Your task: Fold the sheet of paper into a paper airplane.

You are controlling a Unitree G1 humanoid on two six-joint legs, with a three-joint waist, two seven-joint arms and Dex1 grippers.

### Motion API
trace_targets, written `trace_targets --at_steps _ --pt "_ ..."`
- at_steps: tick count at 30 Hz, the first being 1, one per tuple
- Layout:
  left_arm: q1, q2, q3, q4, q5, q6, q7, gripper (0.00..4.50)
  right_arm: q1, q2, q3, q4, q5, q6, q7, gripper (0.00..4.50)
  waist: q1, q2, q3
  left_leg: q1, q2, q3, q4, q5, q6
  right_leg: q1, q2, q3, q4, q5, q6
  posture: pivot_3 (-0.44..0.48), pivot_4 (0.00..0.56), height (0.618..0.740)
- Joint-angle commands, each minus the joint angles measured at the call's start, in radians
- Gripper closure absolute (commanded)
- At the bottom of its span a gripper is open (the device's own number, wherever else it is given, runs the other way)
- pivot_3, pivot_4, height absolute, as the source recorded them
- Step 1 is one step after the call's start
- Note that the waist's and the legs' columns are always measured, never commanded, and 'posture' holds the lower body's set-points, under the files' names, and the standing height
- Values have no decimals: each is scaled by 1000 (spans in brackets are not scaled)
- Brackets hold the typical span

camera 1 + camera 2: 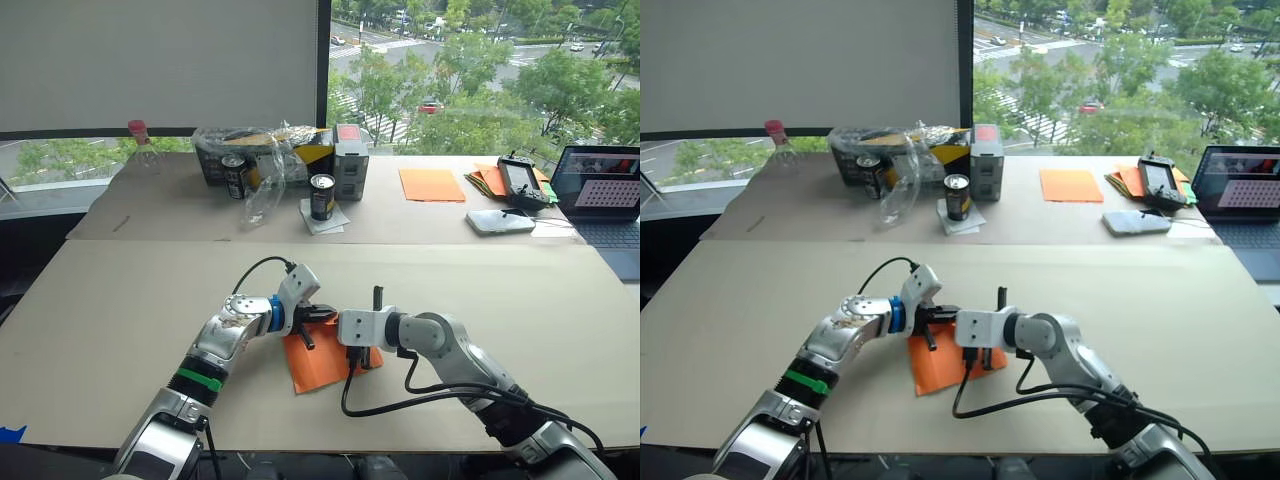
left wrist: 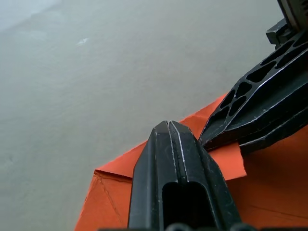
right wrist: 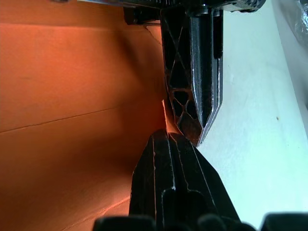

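Grippers meet over the paper (image 1: 318, 366) near the front middle of the table (image 1: 120, 300). Left gripper (image 1: 318, 317) reaches in from the left with its fingers closed together, tips at the far edge of the paper, where a folded flap (image 2: 226, 161) lies; the left wrist view shows its fingertip (image 2: 173, 139) resting on or just above that flap, touching the right gripper's fingers. Right gripper (image 1: 372, 325) comes in from the right, turned across the paper; its fingers are closed together, but whether either gripper pinches the paper cannot be told. The right wrist view shows a raised orange edge (image 3: 166, 115) between the two sets of fingertips. Paper lies mostly flat, creased, with diagonal fold lines at one corner. On the far table section, well apart from the grippers: two cans (image 1: 322, 197), a clear plastic bag (image 1: 265, 170), a box (image 1: 350, 160), a bottle (image 1: 142, 145), a smooth orange sheet (image 1: 431, 184), a paper stack (image 1: 487, 178), a controller (image 1: 523, 182), a white device (image 1: 500, 221) and a laptop (image 1: 605, 190).
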Motion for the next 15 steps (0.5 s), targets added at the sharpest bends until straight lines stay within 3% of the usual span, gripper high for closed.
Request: trace_targets --at_steps 1,8,13,14,15 --pt "25 12 -19 46 36 -5 -9 4500 31 -1 -29 -28 24 47 19 4491 0 0 0 0 0 0 0 0 0 0 0 0 0 0 0 0 150 730" --pt "33 -3 -13 52 30 -7 -11 4500 72 -59 -122 -174 82 131 74 2302 2 0 0 1 0 0 0 0 0 2 0 0 0 0 0 0 150 730" --pt "46 -12 -8 48 27 -2 -8 4500 69 -16 -272 -261 256 292 85 2302 -1 0 0 5 0 0 0 0 0 6 0 0 -1 0 1 0 150 730" --pt "48 -13 -7 45 26 -1 -8 4500 62 0 -294 -264 283 318 76 2908 -1 0 0 7 0 0 0 0 0 8 0 0 -1 0 1 0 150 730" --pt "52 -15 -7 39 26 1 -7 4500 56 14 -299 -247 283 328 55 3153 -1 0 0 8 0 0 0 0 0 9 0 0 -1 0 1 0 150 730"
